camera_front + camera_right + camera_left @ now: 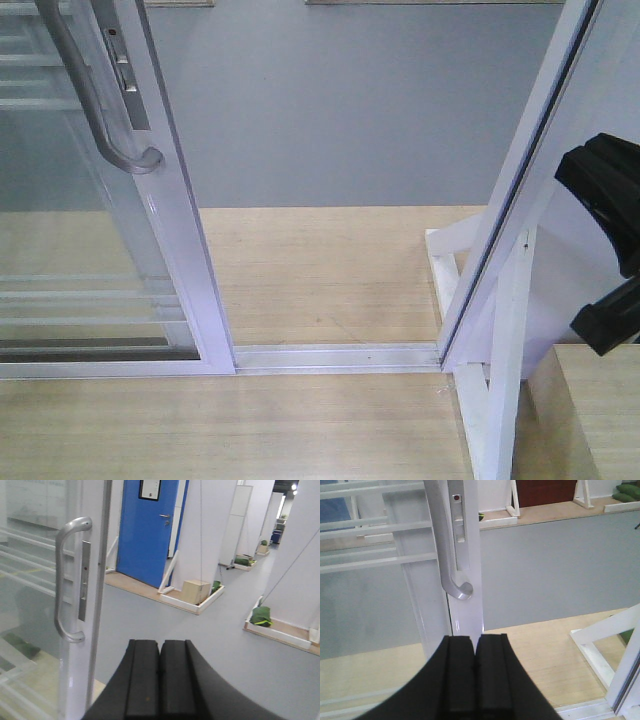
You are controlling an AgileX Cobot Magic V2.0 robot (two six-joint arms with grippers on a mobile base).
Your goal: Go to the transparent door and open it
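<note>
The transparent door (90, 250) stands at the left of the front view, a clear glass panel with thin white bars in a white frame. Its curved silver-grey handle (85, 90) is on the right stile. A gap lies between that stile and the white frame on the right. My left gripper (475, 639) is shut and empty, well back from the stile and below the handle (440, 545). My right gripper (160, 642) is shut and empty, to the right of the handle (60, 580) and apart from it. A black part of my right arm (600, 190) shows at the right edge.
A silver floor track (335, 355) crosses the wooden platform. A slanted white frame post (520, 190) with a white brace (490, 380) stands on the right. Grey floor (350, 110) lies beyond. A blue door (147, 530) and a cardboard box (196, 591) are far off.
</note>
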